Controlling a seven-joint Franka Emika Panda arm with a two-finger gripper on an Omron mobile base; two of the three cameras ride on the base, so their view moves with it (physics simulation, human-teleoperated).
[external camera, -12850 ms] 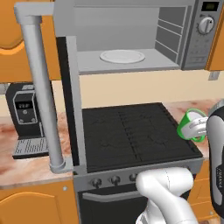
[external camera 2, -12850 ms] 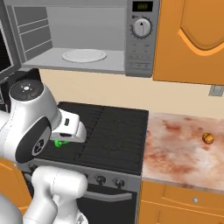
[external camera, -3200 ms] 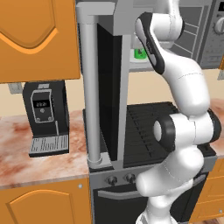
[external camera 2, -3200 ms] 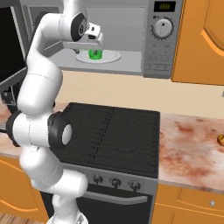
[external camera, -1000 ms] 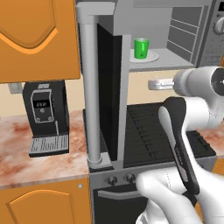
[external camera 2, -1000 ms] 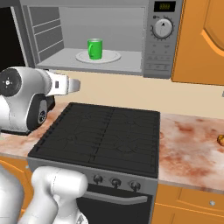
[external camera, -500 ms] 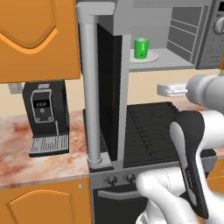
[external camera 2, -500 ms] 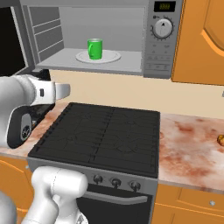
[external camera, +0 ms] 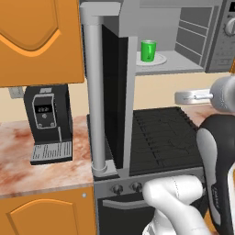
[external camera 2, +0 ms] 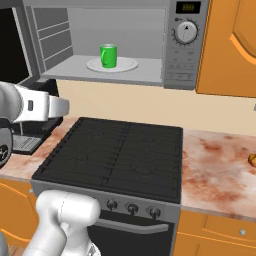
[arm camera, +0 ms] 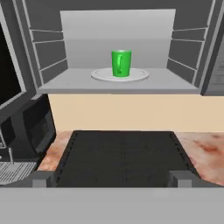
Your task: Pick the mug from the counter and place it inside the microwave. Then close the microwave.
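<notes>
While the mug (arm camera: 121, 63) stands in the microwave (external camera 2: 186, 55), the gripper (arm camera: 112, 179) gapes wide, holding nothing.

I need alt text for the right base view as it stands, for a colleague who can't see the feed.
A green mug stands upright on the white turntable plate inside the open grey microwave, above a black stove top. The robot's white arm reaches in from the left, below the microwave, and a marbled counter lies to the right.
</notes>
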